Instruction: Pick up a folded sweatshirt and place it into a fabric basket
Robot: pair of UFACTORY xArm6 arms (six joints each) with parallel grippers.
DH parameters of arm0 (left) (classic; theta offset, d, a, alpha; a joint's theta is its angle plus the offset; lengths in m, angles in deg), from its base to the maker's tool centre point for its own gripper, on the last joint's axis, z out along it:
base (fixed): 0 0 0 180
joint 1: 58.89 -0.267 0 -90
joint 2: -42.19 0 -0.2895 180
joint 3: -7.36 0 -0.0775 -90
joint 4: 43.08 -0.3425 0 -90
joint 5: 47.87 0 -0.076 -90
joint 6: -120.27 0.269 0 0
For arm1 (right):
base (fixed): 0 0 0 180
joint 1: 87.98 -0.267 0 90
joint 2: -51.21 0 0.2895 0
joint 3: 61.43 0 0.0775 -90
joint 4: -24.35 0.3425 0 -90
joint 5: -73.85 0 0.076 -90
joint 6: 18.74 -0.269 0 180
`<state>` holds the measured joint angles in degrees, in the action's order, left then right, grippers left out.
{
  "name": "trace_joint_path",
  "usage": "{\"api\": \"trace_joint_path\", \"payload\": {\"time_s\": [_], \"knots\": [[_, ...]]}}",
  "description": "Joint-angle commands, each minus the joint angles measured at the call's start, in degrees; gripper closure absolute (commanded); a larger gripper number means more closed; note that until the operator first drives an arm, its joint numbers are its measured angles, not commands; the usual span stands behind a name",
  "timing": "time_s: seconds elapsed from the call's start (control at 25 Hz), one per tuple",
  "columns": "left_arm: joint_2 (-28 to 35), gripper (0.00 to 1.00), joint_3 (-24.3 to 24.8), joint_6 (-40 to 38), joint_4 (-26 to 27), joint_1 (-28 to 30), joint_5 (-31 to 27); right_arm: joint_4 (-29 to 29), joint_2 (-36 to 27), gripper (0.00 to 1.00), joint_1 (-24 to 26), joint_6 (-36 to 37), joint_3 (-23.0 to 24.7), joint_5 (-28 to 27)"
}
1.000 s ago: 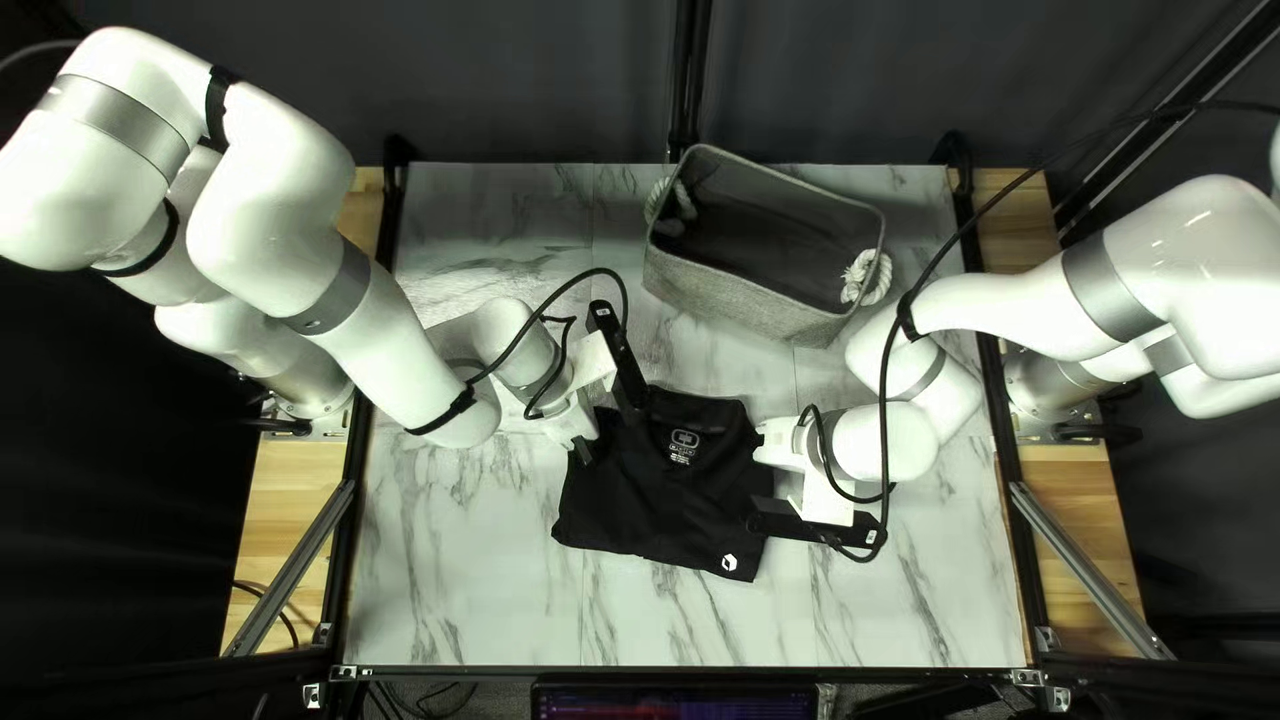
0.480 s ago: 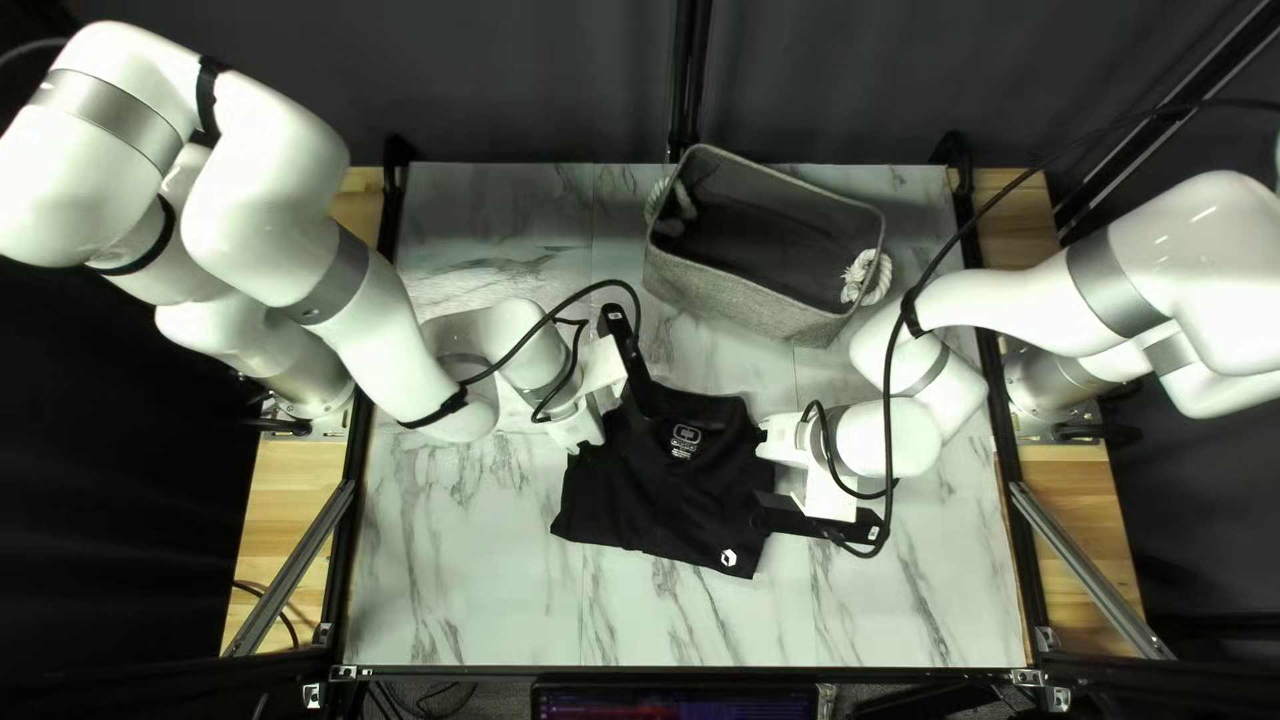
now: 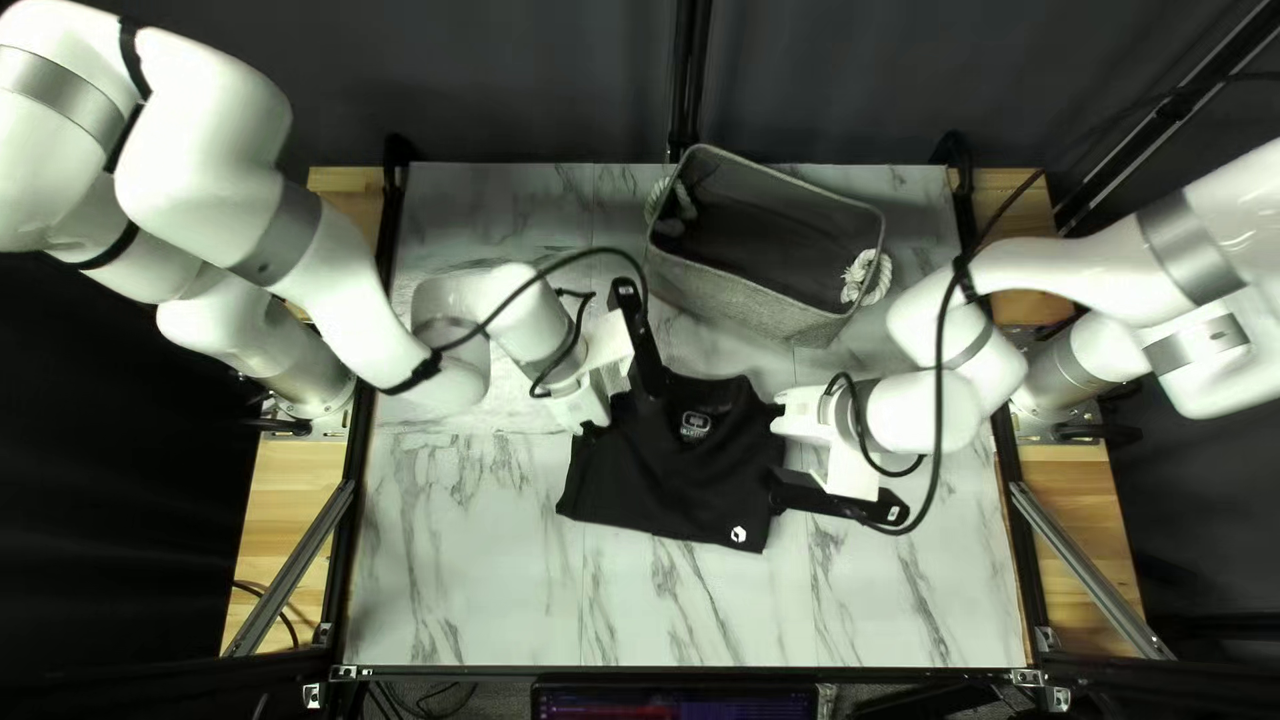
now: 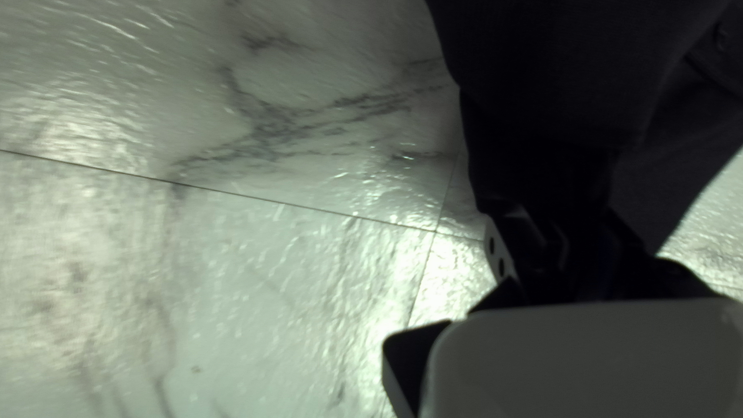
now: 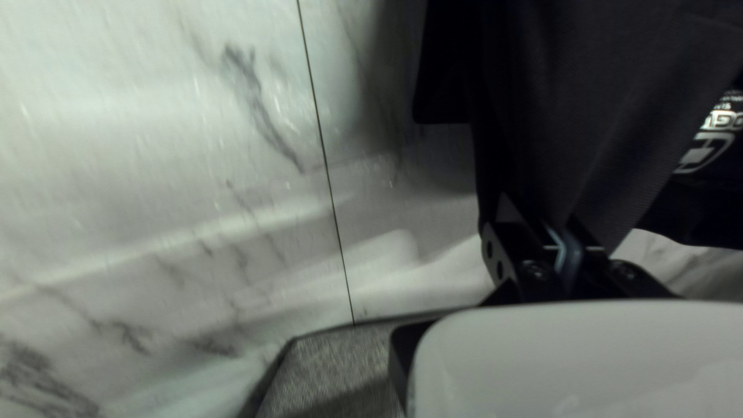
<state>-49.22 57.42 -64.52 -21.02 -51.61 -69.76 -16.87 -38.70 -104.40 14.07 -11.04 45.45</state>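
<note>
In the top left view my left gripper (image 3: 646, 358) is at the black sweatshirt's (image 3: 674, 474) far left corner, and my right gripper (image 3: 838, 499) is at its right side. The folded sweatshirt spans the space between them. My left gripper (image 4: 569, 240) is shut on black cloth (image 4: 573, 77) in its wrist view. Seen from the right wrist, my right gripper (image 5: 569, 251) pinches gathered sweatshirt cloth (image 5: 565, 116), which fans out ahead of it. The grey fabric basket (image 3: 747, 302) stands behind the sweatshirt; its wall (image 5: 333, 371) shows beside my right gripper.
White rope handles (image 3: 867, 278) sit at the basket's ends. The marble-patterned table (image 3: 467, 574) stretches out around the sweatshirt, with black rails along its sides. Cables loop from both wrists, and the left forearm (image 3: 354, 327) crosses the table's left part.
Both grippers have shifted to the right and slightly toward the table's far edge. The sweatshirt has moved along with them, its near edge now farther from the table's near edge.
</note>
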Motion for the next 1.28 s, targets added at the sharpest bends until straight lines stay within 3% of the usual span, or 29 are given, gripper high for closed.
{"api": "trace_joint_path", "payload": {"time_s": [0.04, 0.32, 0.56, 0.92, 1.28], "knots": [[2.7, 1.00, -1.0, 2.7, -0.2, -2.7, -3.9, 0.0, -3.0, 1.00, 0.8, 1.0, 1.5, -1.0], [6.2, 1.00, -3.5, 5.9, -1.4, -7.4, -10.3, 1.3, -8.3, 1.00, 1.6, 3.4, 3.6, -3.7], [4.5, 1.00, -6.8, 12.6, 1.0, -11.9, -13.5, 2.6, -12.2, 1.00, 4.9, 8.3, 4.5, -5.0], [3.5, 1.00, -15.3, 18.2, -0.4, -19.5, -23.4, 4.5, -22.3, 1.00, 9.8, 15.7, 8.9, -5.8], [2.9, 1.00, -26.2, 20.9, -2.4, -25.1, -34.3, 9.2, -34.0, 1.00, 12.6, 26.6, 7.1, -14.5]]}}
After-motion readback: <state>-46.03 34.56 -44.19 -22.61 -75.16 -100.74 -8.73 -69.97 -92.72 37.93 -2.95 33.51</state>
